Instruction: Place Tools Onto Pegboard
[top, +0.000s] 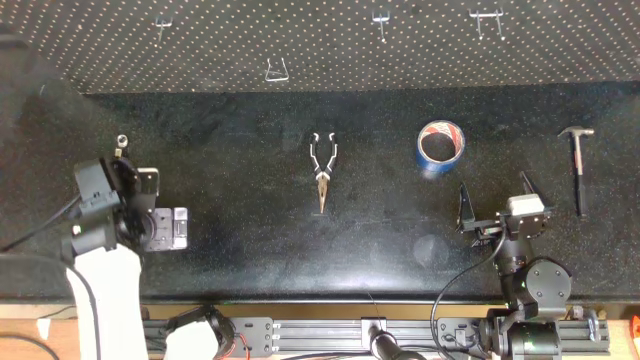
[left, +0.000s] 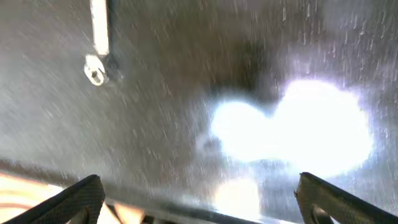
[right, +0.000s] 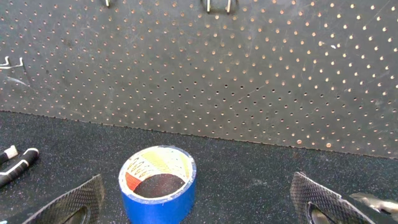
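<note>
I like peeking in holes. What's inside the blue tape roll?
Inside the blue roll of tape: just black table mat and a pale lining with a red patch. Its near inner wall is hidden.

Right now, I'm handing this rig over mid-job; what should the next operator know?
Left tool: open, empty, low over the table near the wrench.
Right tool: open, empty, facing the blue tape roll.
Needle-nose pliers lie mid-table, hammer at the far right.
Done: nothing hung; the pegboard hooks are bare.
Remaining: hang all four items.
</note>
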